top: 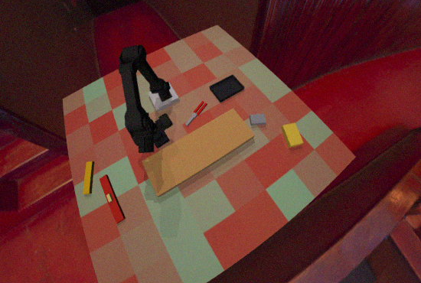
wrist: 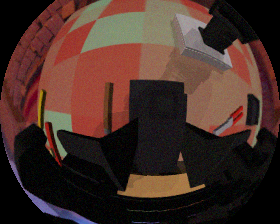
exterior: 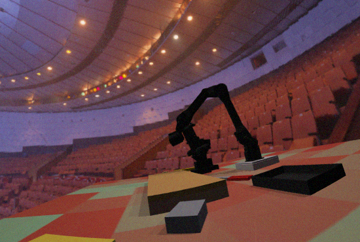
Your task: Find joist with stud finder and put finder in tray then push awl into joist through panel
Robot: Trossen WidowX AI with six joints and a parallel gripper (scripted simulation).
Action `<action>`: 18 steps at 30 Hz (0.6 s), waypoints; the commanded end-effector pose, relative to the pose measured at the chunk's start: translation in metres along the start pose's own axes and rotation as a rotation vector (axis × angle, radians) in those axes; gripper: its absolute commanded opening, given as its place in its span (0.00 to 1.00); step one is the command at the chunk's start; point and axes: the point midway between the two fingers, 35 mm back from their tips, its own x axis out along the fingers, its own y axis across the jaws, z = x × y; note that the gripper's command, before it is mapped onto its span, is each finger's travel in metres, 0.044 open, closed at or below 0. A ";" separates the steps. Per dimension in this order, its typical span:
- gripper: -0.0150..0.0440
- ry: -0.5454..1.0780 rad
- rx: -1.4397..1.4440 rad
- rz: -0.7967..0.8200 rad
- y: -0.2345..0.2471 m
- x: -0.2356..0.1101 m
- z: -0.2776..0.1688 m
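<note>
My gripper (top: 150,143) (exterior: 203,163) (wrist: 156,121) is down at the table, just off the left end of the tan floor panel (top: 199,149) (exterior: 184,185) (wrist: 159,188). It is shut on the black stud finder (wrist: 159,115) (exterior: 204,169), which stands upright between the fingers. The awl (top: 197,112) (exterior: 239,178) (wrist: 230,122), with its brown handle, lies on the table beside the stud finder. The black tray (top: 226,88) (exterior: 298,180) sits behind the panel, to the right of the awl.
A grey block (top: 257,119) (exterior: 186,216) and a yellow block (top: 292,134) lie off the panel's right end. A yellow bar (top: 88,177) and a red level (top: 112,198) lie at the table's left edge.
</note>
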 end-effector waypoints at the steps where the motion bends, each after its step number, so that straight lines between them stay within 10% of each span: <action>1: 0.25 0.020 0.006 0.009 0.002 -0.029 0.004; 18: 0.25 0.030 -0.049 0.009 0.000 -0.080 0.021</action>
